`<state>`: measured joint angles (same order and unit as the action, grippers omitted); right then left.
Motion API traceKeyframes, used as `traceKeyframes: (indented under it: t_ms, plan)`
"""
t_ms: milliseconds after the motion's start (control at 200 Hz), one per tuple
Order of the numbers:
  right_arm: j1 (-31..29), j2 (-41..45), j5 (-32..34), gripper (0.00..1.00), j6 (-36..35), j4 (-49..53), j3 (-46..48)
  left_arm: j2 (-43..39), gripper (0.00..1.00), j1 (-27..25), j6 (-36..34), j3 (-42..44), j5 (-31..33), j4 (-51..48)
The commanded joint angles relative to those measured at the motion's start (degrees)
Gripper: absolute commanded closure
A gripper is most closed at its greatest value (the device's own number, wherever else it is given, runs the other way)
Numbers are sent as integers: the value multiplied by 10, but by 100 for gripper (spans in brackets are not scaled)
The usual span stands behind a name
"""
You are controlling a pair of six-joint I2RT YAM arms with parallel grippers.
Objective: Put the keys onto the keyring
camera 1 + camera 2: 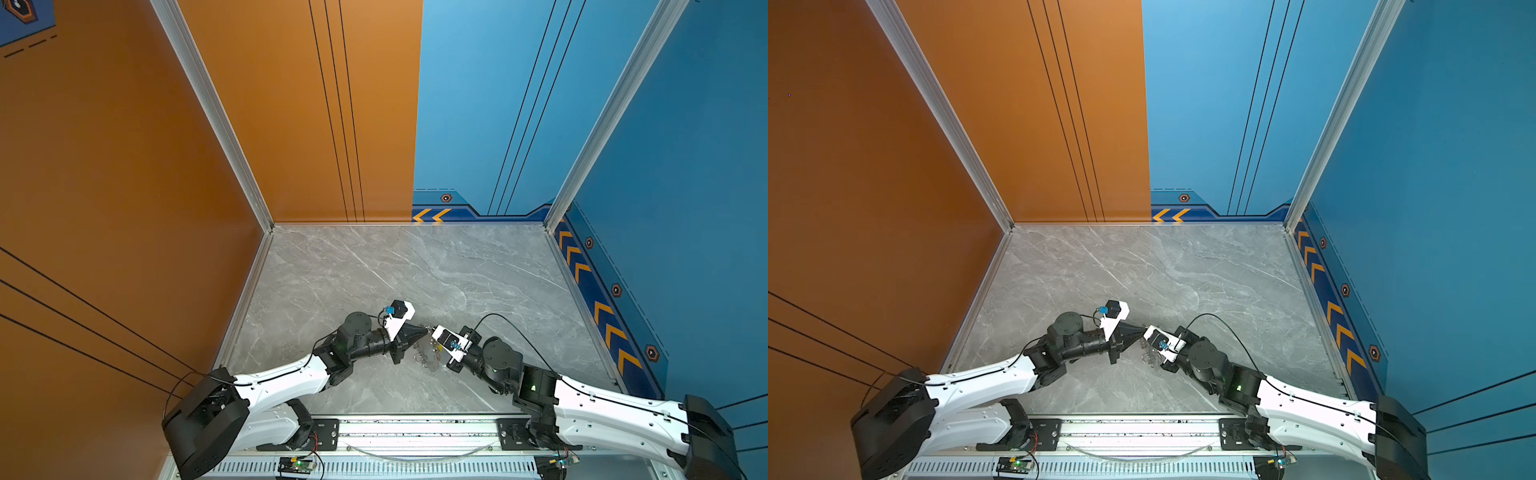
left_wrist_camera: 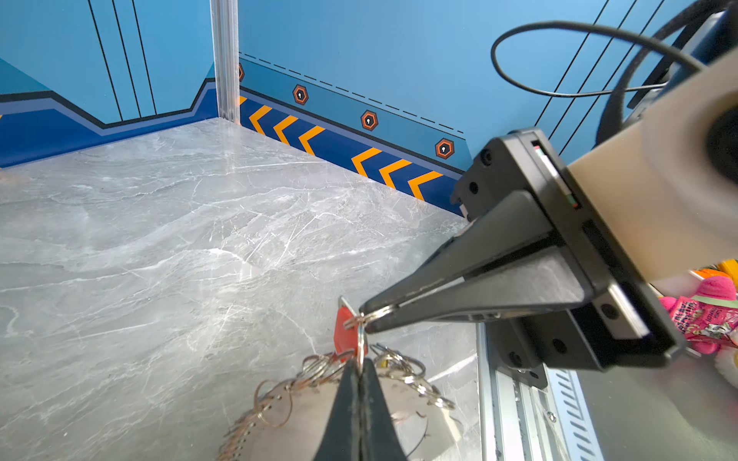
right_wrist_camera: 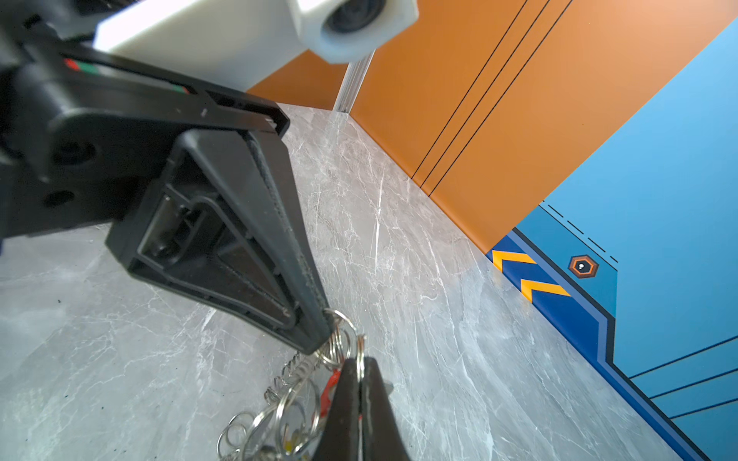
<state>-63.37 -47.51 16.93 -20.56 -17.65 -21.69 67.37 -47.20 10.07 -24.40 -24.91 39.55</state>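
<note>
Nearest, at 6 o'clock, the aluminium front rail (image 1: 415, 428) carries both arms. They reach in from 8 and 4 o'clock and meet tip to tip near the middle of the grey marble-patterned tabletop (image 1: 374, 270).

The left gripper (image 2: 360, 365) is closed tight on a thin silver metal keyring (image 2: 361, 343), held edge-on. The right gripper (image 2: 366, 315) is clamped just as tight on a smaller silver loop (image 2: 377, 312) at that keyring's top. The red-headed key (image 2: 342, 328) hangs right at this junction (whether it is fully threaded on, I cannot tell).

Toward 6 o'clock of the tips, a chain of small plain silver rings (image 2: 415, 379) trails onto a clear flat piece (image 2: 287, 423) hanging below the grippers. A yellow speck (image 3: 291, 439) among them looks like another key, probably yet to be threaded. No pale blue key shows. The dangling tangle crowds the working ring.

Beyond, at 12 o'clock, stand the orange wall (image 1: 311, 104) and the blue wall (image 1: 478, 104).
</note>
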Motion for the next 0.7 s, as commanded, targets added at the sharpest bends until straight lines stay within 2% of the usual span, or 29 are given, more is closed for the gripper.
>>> traceKeyframes:
  t_ms: [0, 180, 285, 430, 526, 601, 691]
  plan:
    - [-5, 17, -6, 100, 2, 30, -6, -7, 100, -4, -10, -2, -5, 45]
    - [-6, 30, 33, 100, 2, 36, -2, -9, 100, -5, -18, 1, 7, 48]
    - [-5, 33, 36, 100, -1, 40, -2, -13, 100, -11, -49, 24, 7, 91]
    - [-8, 37, 16, 100, -9, 45, 1, -7, 100, -22, -95, 78, 12, 212]
    - [-10, 45, -29, 100, -16, 57, 2, 9, 100, -22, -108, 90, 1, 254]
    - [-13, 51, -57, 100, -18, 67, 2, 26, 100, -22, -112, 99, -3, 297]
    - [-20, 56, -60, 100, -18, 73, 4, 53, 100, -18, -101, 111, 3, 357]
